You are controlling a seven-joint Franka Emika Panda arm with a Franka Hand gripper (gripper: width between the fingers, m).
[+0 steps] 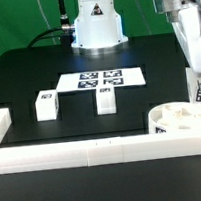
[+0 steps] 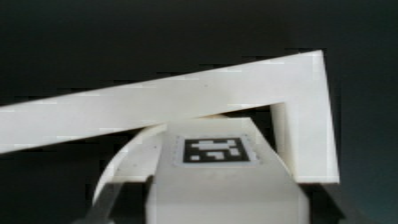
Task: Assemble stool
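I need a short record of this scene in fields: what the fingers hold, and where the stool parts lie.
fingers: shut on a leg, its tag visible
held leg position: close by the seat; contact unclear
seat: at the exterior view's right, beside the front rail
loose legs: two, one and another, apart, in front of the marker board

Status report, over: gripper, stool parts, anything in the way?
Gripper shut on leg, at seat. Two spare legs lying loose. No obstruction seen.
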